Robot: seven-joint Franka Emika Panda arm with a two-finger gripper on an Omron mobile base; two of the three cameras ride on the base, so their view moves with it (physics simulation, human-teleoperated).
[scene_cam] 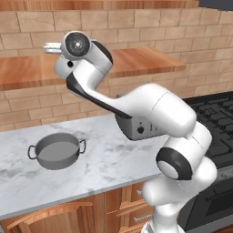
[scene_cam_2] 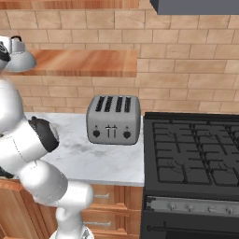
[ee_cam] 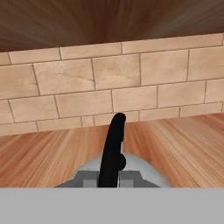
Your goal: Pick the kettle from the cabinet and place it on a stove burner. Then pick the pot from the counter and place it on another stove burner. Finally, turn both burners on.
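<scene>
The silver-grey kettle (scene_cam_2: 22,59) stands at the left end of the wooden cabinet shelf (scene_cam_2: 88,63), and part of it pokes out left of the wrist (scene_cam: 52,47). In the hand view my gripper (ee_cam: 109,180) is shut on the kettle's thin black handle (ee_cam: 113,148), with the dome (ee_cam: 144,170) just below. I cannot tell whether the kettle rests on the shelf or hangs just above it. The grey two-handled pot (scene_cam: 57,152) sits on the white marble counter (scene_cam: 113,157), left of the arm. The black stove burners (scene_cam_2: 196,149) lie to the right.
A boxy grey toaster (scene_cam_2: 113,120) stands on the counter between the arm and the stove, below the shelf's right end. Small knobs (scene_cam_2: 186,207) line the stove's front panel. A dark hood (scene_cam_2: 196,7) hangs above the stove. Brick wall backs the shelf.
</scene>
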